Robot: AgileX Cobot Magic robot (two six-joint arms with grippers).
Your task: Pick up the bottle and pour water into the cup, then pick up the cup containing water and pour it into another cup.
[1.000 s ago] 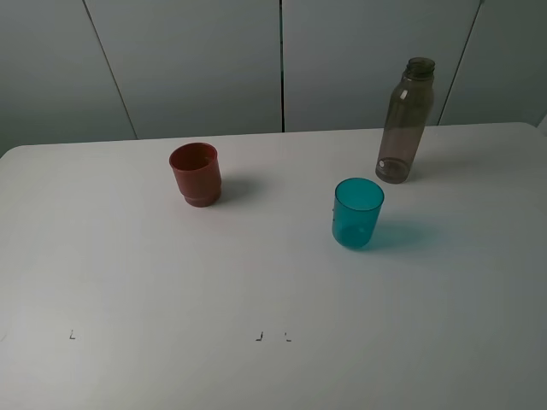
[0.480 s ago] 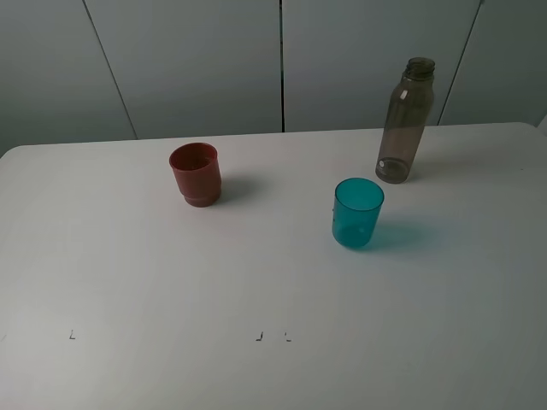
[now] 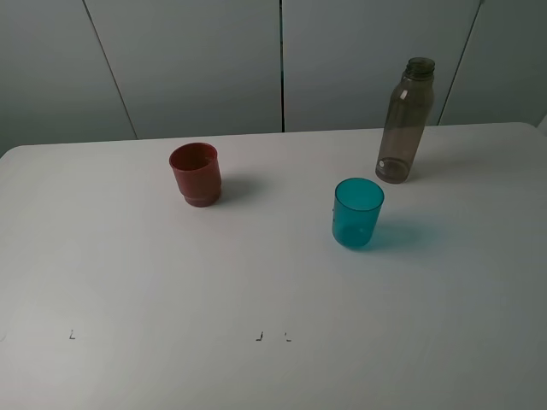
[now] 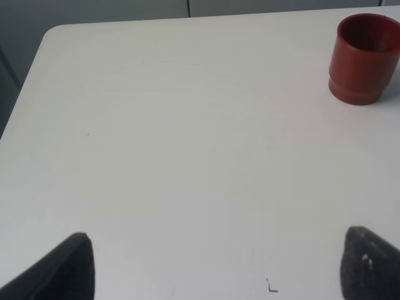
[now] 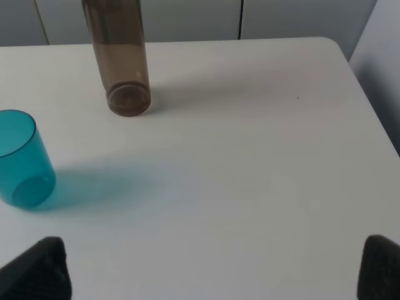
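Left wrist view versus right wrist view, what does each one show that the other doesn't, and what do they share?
Only the left wrist view shows the red-brown cup, standing upright. Only the right wrist view shows the teal cup and the lower part of the bottle, both upright and apart from each other. Both show the white table and, at the picture's lower corners, the dark fingertips of that arm's own open gripper, the left gripper and the right gripper, holding nothing.

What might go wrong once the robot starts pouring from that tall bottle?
1. The bottle is tall and slim, so a low or off-centre grip might tip it.
2. The teal cup stands close to it; a reaching arm may knock it over.
3. The red-brown cup sits far off, so carried water may spill.
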